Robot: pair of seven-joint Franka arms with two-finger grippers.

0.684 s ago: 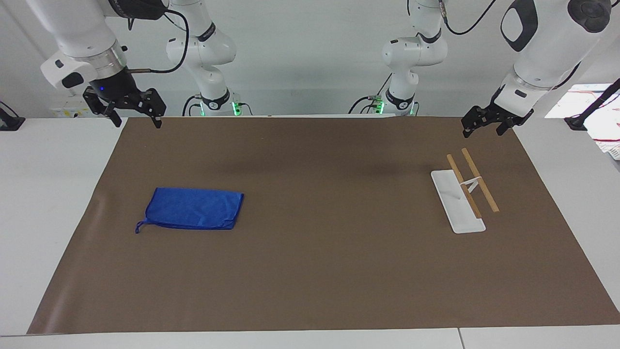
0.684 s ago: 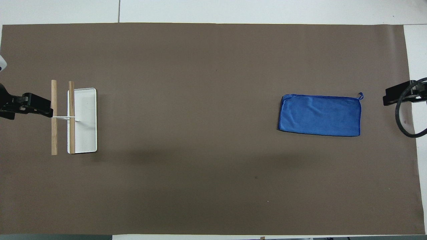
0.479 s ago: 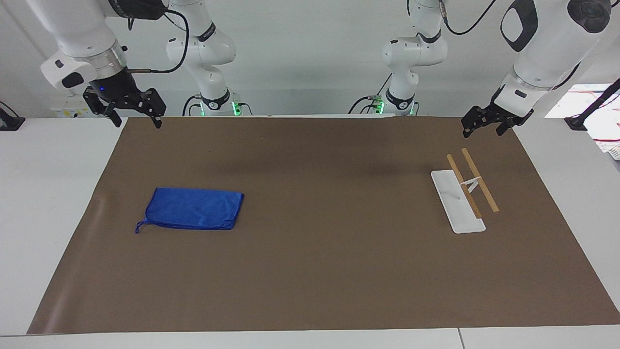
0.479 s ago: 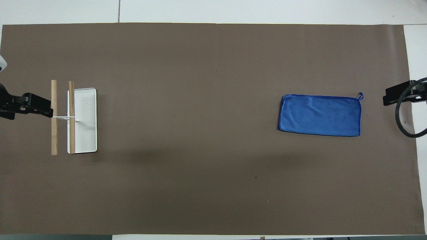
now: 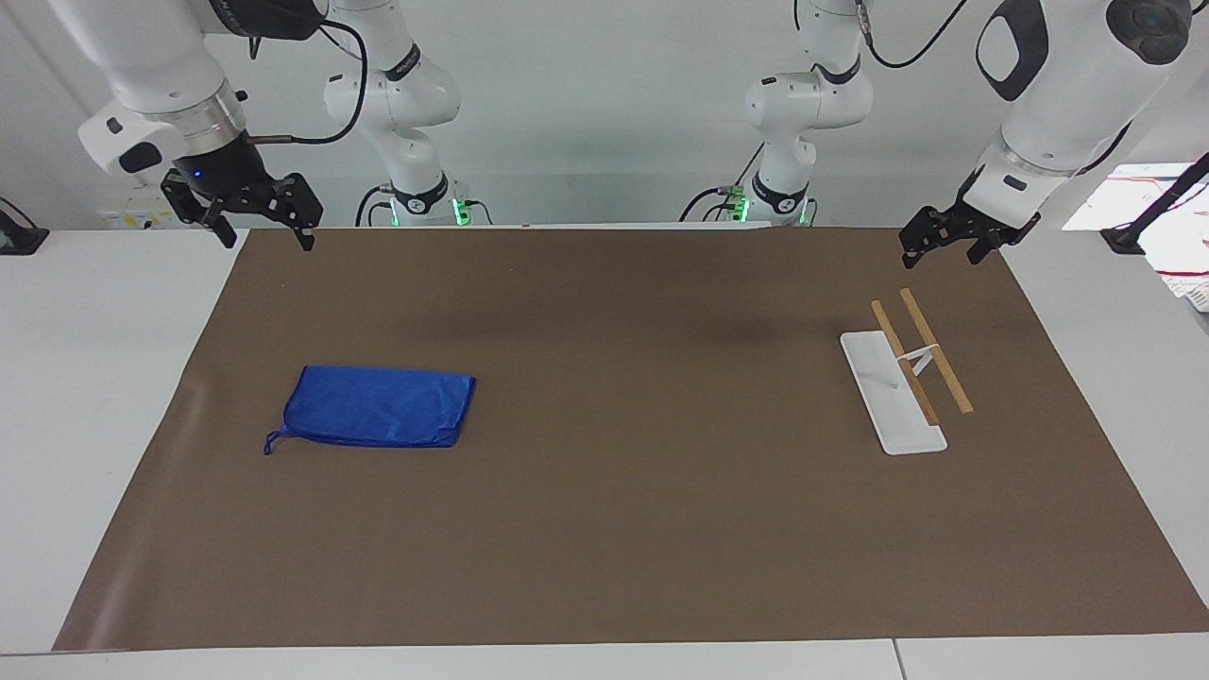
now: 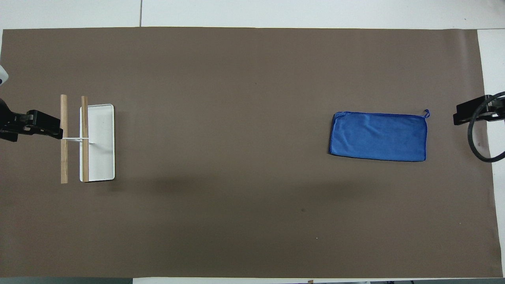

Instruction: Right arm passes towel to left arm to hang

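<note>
The right arm's gripper (image 5: 265, 223) hangs at the upper left of the facing view over the mat's corner, fingers spread and holding nothing (its blue light is lit). The left arm's gripper (image 5: 947, 239) hangs at the upper right, above the rack (image 5: 902, 378); it is open and holding nothing. The towel (image 5: 378, 407) lies flat on the table (image 5: 76, 378) at left centre, long axis across the frame, loop at its lower left corner.

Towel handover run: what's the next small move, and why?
Probably bring the right gripper out and down over the towel. The towel lies flat and untouched on the brown mat; the right gripper hangs open at the mat's edge, and the left gripper waits near the rack.
</note>
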